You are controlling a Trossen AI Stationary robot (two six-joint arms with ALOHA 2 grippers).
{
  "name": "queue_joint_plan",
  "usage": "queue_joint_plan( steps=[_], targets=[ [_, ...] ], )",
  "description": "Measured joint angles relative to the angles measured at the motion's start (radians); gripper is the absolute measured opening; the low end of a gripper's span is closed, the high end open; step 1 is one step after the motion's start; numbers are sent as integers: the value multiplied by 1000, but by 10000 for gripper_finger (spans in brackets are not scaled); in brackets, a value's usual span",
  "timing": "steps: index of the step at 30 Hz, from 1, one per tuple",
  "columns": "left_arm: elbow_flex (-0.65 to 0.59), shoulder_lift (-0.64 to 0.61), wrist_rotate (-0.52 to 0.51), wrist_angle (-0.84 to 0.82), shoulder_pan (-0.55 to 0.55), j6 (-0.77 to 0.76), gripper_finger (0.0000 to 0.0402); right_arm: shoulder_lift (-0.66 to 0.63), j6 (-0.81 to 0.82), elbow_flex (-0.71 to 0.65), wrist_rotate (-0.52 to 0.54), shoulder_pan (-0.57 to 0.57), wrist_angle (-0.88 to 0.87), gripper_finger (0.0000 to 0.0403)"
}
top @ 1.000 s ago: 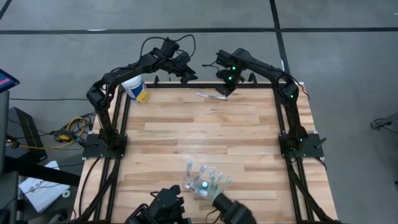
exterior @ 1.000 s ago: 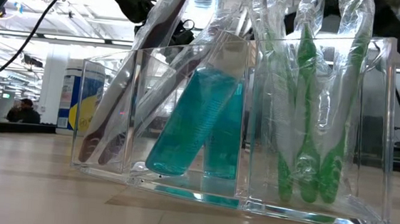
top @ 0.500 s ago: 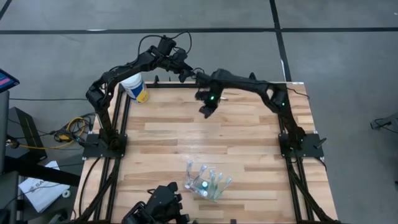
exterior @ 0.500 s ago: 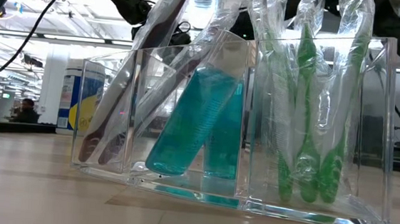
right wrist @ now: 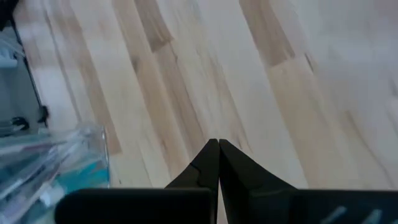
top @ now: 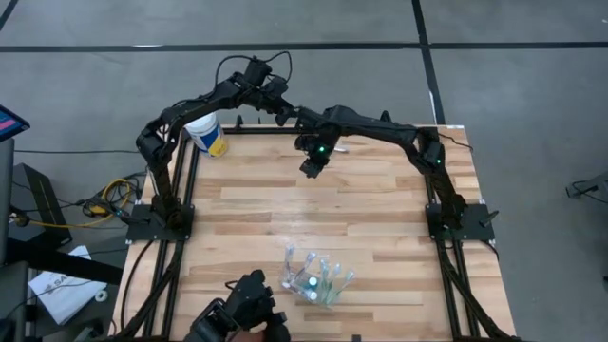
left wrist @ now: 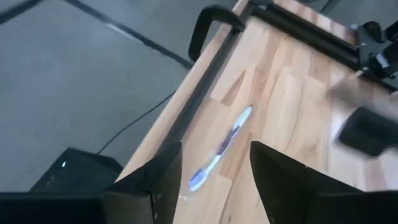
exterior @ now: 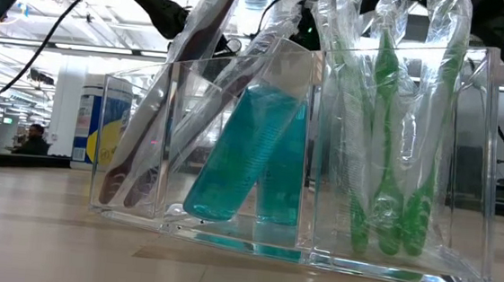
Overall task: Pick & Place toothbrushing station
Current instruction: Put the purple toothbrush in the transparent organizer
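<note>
The toothbrushing station (top: 313, 277) is a clear compartmented holder standing on its base near the table's near edge. It holds green toothbrushes (exterior: 394, 170), teal tubes (exterior: 246, 154) and wrapped dark-handled brushes (exterior: 159, 125). One wrapped blue-and-white toothbrush (left wrist: 221, 146) lies flat by the table's far edge. My left gripper (left wrist: 211, 180) hovers open above it, a finger on either side, touching nothing. My right gripper (top: 307, 171) is shut and empty over the far middle of the table (top: 380, 209); its wrist view shows the station (right wrist: 43, 168) off to one side.
A white canister with a yellow label (top: 206, 133) stands at the far left corner, and shows behind the station in the low view (exterior: 100, 120). A dark shape (top: 237, 318) sits at the near edge, left of the station. Bare wood lies between the station and the arms.
My right gripper has swung from the far edge, beside the loose toothbrush, toward the table's left and a little nearer, rolling as it went and staying shut. My left gripper has eased down toward the loose toothbrush. The station has not moved.
</note>
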Motion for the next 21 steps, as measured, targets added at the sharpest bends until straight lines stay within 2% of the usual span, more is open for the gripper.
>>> queue_joint_plan(
  steps=[5, 14, 17, 21],
  targets=[
    [-1, 12, -28, -4, 31, 0, 155, -26, -64, 0, 8, -34, -83, 0],
    [0, 23, -11, -16, 41, 0, 124, -48, -95, -1, -23, -171, -96, 0],
    [0, 50, -3, 7, 3, 8, 95, -101, -100, 1, -33, -211, -93, 0],
    [-1, 120, -48, 39, -55, -17, 25, -186, -98, 1, -73, -264, -94, 0]
  ],
)
